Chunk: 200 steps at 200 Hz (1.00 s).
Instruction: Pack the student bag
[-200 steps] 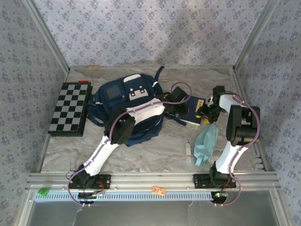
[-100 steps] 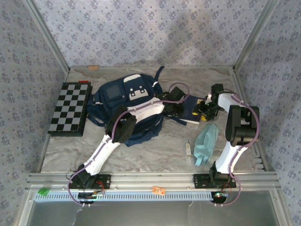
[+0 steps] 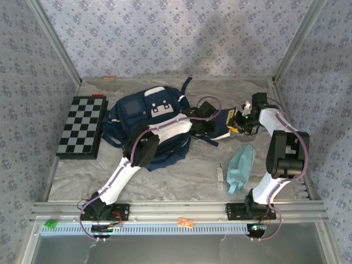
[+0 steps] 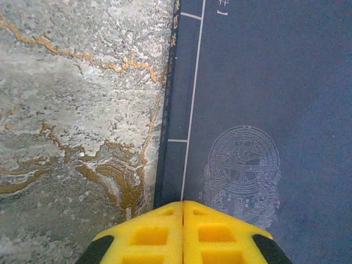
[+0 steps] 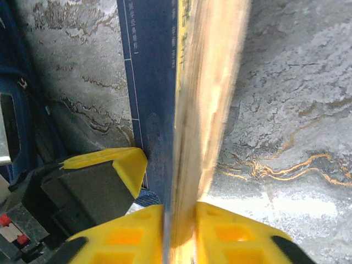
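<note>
**Clearance around the student bag (image 3: 144, 108)**
Checkerboard (image 3: 82, 126) blocked its left; book (image 3: 225, 127) and teal pouch (image 3: 241, 166) crowded its right; table (image 3: 165, 179) near its front edge lay open.

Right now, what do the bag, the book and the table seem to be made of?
Bag: navy fabric, matte; it slumps and creases. Book: probably a card cover, matte navy with white printed lines and an emblem; pale page edges suggest paper. Table: looks like grey stone with gold veins, though perhaps a printed surface.

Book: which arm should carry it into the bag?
Right. The right gripper clamps the book by its page edge; the left gripper is shut, merely against the cover.
</note>
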Available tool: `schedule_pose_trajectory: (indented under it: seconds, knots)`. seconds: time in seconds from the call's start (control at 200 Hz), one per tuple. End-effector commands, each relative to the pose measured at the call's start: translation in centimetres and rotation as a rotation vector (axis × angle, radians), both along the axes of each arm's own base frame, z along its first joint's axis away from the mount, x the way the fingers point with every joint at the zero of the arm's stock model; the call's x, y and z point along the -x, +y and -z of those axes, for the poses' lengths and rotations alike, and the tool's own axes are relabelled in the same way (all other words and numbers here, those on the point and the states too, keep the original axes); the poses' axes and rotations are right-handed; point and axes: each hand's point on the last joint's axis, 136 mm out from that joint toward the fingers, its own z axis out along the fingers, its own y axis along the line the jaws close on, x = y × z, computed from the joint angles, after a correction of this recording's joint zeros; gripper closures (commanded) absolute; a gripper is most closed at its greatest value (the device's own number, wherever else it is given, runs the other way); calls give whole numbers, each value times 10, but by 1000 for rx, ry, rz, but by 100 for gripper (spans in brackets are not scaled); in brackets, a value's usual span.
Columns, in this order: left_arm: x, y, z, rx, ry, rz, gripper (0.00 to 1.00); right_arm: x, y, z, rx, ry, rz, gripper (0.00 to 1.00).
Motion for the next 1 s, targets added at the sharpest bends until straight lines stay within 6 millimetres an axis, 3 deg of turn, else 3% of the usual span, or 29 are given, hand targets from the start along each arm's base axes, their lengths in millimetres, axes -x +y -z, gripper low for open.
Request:
schedule_pose_trajectory:
  seconds: [0.0, 0.155, 0.335, 0.425, 0.465, 0.635, 0.76, 0.795, 0.885, 0.994]
  knots:
    - [10, 7, 22, -64, 42, 23, 93, -5, 5, -12, -45, -33, -13, 87]
    - [3, 4, -3, -43, 6, 42, 90, -3, 3, -27, -53, -57, 1, 99]
    - [-8, 17, -75, 34, -81, 45, 76, 1, 10, -70, -73, -145, -2, 100]
    - [-6, 34, -111, 100, -118, 30, 69, 9, 14, -94, -84, -193, 2, 100]
    - [-1, 45, -116, 125, -116, 22, 65, 13, 18, -105, -97, -214, -2, 100]
    - [12, 86, -155, 346, -119, -28, 47, 34, 43, -148, -173, -300, -58, 100]
    - [17, 102, -177, 551, -97, -24, 34, 47, 72, -175, -277, -360, -120, 100]
    - [18, 104, -182, 603, -91, -17, 31, 55, 80, -165, -305, -325, -127, 100]
    - [21, 104, -194, 700, -93, -2, 26, 58, 101, -175, -359, -361, -173, 100]
    - [24, 104, -194, 727, -79, 1, 25, 63, 123, -185, -426, -377, -213, 100]
